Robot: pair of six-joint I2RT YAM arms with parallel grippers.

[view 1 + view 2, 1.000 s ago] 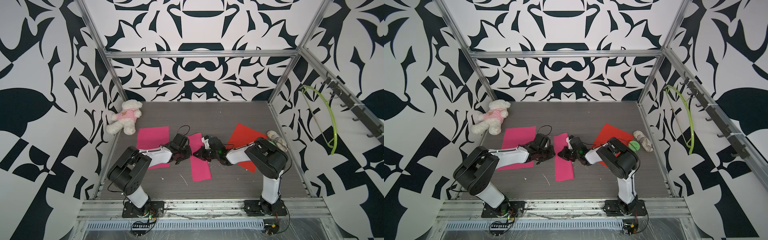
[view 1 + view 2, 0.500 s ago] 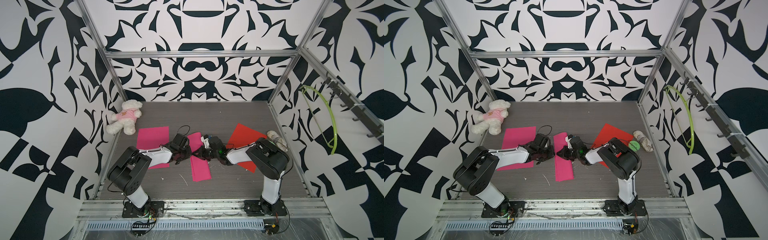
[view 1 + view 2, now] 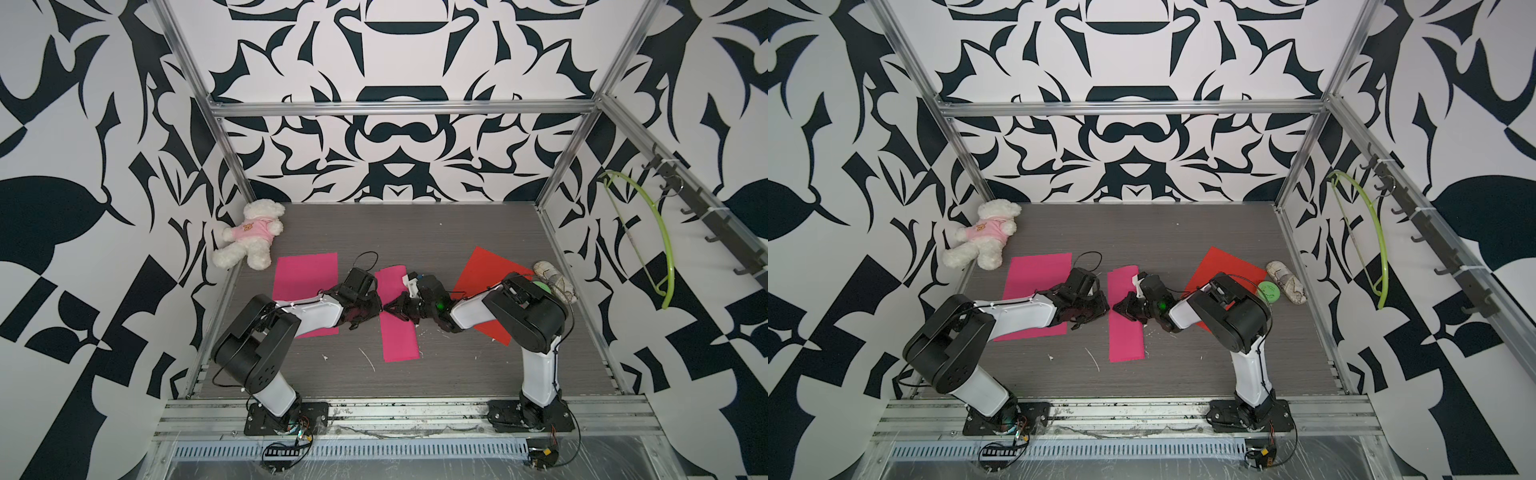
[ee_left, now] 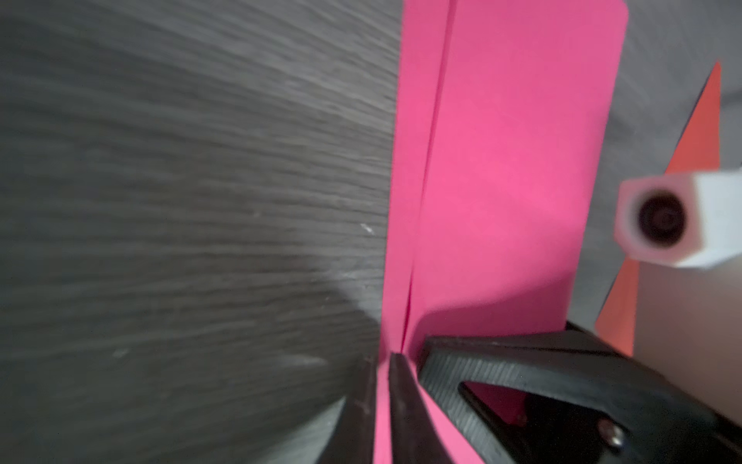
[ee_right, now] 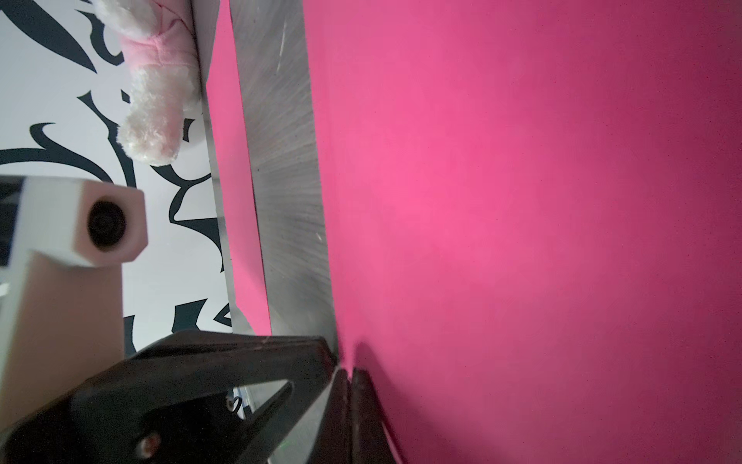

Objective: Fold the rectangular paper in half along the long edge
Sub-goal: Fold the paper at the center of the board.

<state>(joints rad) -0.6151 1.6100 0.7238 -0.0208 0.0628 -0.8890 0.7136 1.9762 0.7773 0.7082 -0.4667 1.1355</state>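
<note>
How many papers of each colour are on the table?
Pink: 2, the folded pink paper and the flat pink paper
Red: 1, the red paper
Total: 3 papers

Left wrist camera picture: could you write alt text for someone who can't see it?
A folded pink paper lies on a grey wood-grain table, its two layers slightly offset along one long edge. The left gripper straddles that edge, jaws a slit apart; the right gripper's finger rests on the sheet.
</note>
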